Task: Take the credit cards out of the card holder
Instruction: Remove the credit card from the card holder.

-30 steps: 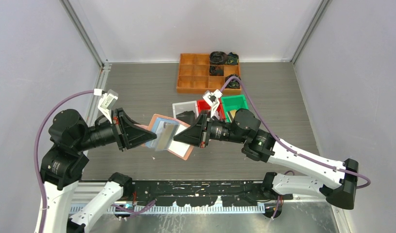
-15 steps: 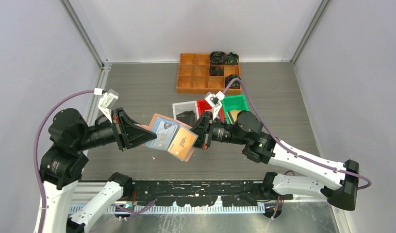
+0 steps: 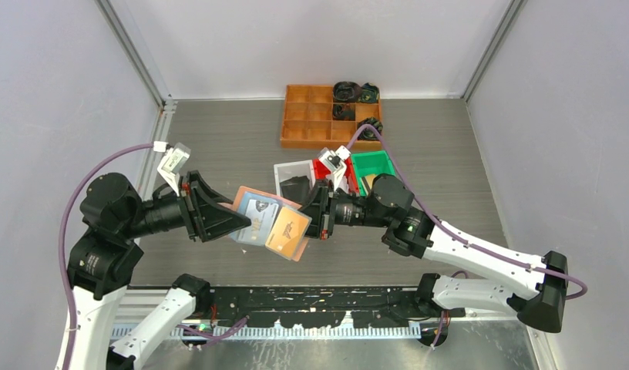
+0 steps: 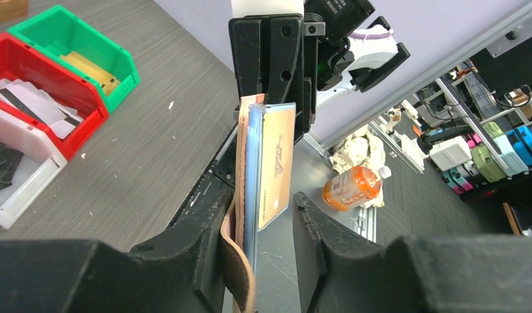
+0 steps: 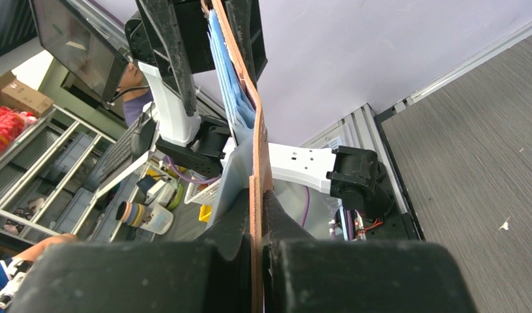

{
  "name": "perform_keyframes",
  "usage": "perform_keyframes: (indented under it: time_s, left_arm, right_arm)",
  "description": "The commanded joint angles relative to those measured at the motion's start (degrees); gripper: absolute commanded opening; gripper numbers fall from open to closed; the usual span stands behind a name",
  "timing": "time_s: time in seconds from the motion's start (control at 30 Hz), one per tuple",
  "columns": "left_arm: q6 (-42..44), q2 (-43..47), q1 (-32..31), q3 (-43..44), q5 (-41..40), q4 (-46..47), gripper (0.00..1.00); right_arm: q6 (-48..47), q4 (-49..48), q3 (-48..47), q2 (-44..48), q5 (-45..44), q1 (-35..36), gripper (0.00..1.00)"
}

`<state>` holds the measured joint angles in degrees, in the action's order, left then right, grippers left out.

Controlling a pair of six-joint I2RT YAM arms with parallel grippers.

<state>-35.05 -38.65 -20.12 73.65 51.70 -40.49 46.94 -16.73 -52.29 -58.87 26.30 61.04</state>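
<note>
- On the gold card (image 4: 276, 156), a slanted dark logo, too edge-on to read; "VIP" on the grey-blue card; nothing else legible on cards or holder.
- Card holder (image 4: 241, 156) held up off the table (image 3: 219, 139) at the middle of the top view, spread open, pockets up, slanting from 10 o'clock to 4 o'clock.
- Grey-blue card (image 3: 256, 216) in the 10 o'clock half, gold card in the 4 o'clock half, both seated in the pale blue pockets.
- Right gripper (image 5: 257, 195) pressed together on the holder's tan edge, pinching it from 3 o'clock.
- Left gripper (image 3: 238, 223) spread, straddling the holder from 9 o'clock; strap (image 4: 234, 261) against one finger, a visible gap between gold card and the other finger.
- At 1 o'clock of the holder, close behind the right gripper: white bin (image 3: 280, 173) with dark cards, red bin (image 3: 321, 166), green bin (image 3: 377, 163) with a yellow card.
- Farther toward 12 o'clock, orange compartment tray (image 3: 307, 123) near the far wall, dark items in its 3 o'clock cells.
- Open tabletop at 10 o'clock and at 3 o'clock of the holder, bounded by pale walls (image 3: 65, 77); arm bases along the 6 o'clock edge.
</note>
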Motion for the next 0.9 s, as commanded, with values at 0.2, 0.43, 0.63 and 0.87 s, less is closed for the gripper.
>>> perform_keyframes:
  time_s: [0.2,0.43,0.63,0.87]
  left_arm:
    - [-1.78,0.50,0.15,-4.30,3.08,3.86,0.37]
    - [-6.76,-0.48,0.17,-3.71,6.96,8.07,0.17]
    - [-7.14,-0.94,0.16,-2.88,8.58,9.26,0.01]
    - [6.03,-0.68,0.17,2.99,-3.12,1.15,0.00]
  right_arm:
    - [1.40,-6.29,-4.88,-1.10,3.69,0.03,0.01]
    - [1.85,-7.26,-5.13,-1.77,4.98,0.21,0.01]
    - [-0.74,-1.05,-5.91,-0.11,1.67,0.14,0.17]
    - [-10.20,18.99,-6.98,8.75,-7.64,-0.35,0.67]
